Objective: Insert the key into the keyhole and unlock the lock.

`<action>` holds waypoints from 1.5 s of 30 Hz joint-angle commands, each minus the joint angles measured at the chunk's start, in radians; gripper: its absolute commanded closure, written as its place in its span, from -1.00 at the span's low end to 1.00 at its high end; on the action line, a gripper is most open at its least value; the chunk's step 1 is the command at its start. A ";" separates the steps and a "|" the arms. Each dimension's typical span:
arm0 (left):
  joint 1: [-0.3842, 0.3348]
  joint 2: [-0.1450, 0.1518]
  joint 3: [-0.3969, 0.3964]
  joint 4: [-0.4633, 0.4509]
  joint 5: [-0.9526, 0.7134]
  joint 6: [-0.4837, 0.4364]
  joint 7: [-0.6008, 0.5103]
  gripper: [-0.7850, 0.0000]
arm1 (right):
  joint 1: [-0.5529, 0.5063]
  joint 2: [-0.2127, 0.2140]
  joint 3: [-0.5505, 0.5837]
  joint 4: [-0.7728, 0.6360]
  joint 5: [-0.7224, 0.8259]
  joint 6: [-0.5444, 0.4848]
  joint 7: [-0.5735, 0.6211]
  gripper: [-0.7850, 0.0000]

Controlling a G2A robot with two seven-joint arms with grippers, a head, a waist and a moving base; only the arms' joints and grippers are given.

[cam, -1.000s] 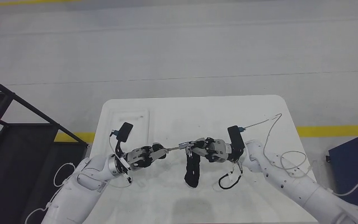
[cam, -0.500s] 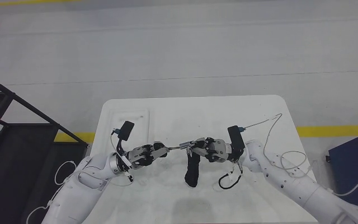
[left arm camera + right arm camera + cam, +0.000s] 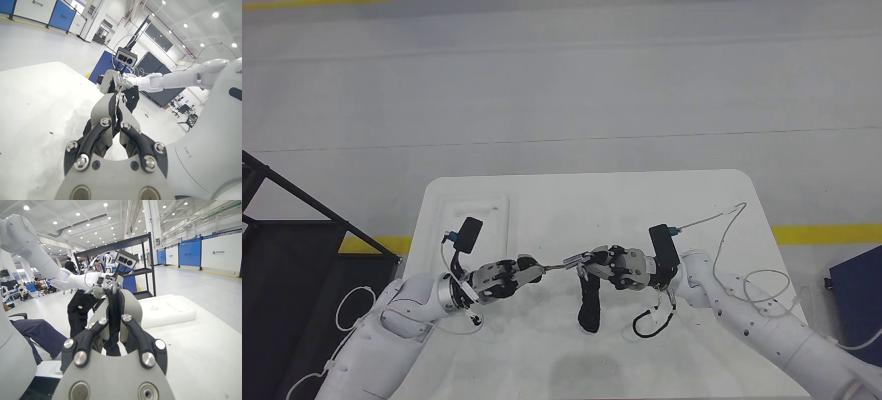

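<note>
Here, the key is pinched between the closed fingers of the left gripper, its tip at the keyhole of the lock, which is clamped in the right gripper above the tabletop.

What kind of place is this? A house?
Not a house; probably a big robot workshop or factory hall: rows of ceiling lights, blue partition walls and another white robot behind.
</note>
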 commanded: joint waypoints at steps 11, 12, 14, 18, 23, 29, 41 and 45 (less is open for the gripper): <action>0.091 -0.005 -0.073 -0.119 0.197 0.099 0.145 1.00 | 0.000 0.000 0.000 0.000 0.000 0.000 0.000 1.00; 0.099 -0.007 -0.075 -0.130 0.220 0.109 0.162 1.00 | 0.000 0.000 0.000 0.000 0.000 0.000 0.000 1.00; 0.114 -0.009 -0.081 -0.149 0.271 0.129 0.192 1.00 | 0.000 0.000 0.000 0.000 0.000 0.000 0.000 1.00; 0.140 -0.014 -0.087 -0.182 0.357 0.162 0.232 1.00 | 0.000 0.000 0.000 0.000 0.000 0.000 0.000 1.00; 0.164 -0.016 -0.094 -0.211 0.411 0.191 0.253 1.00 | 0.000 0.000 0.000 0.000 0.000 0.000 0.000 1.00; 0.190 -0.016 -0.129 -0.227 0.429 0.212 0.281 1.00 | 0.000 0.000 0.000 0.000 0.000 0.000 0.000 1.00; 0.216 0.000 -0.208 -0.214 0.458 0.166 0.167 1.00 | -0.010 0.025 0.086 -0.052 -0.039 0.000 0.133 1.00; 0.202 0.012 -0.234 -0.217 0.429 0.123 0.071 1.00 | -0.020 0.047 0.127 -0.093 -0.061 0.000 0.172 1.00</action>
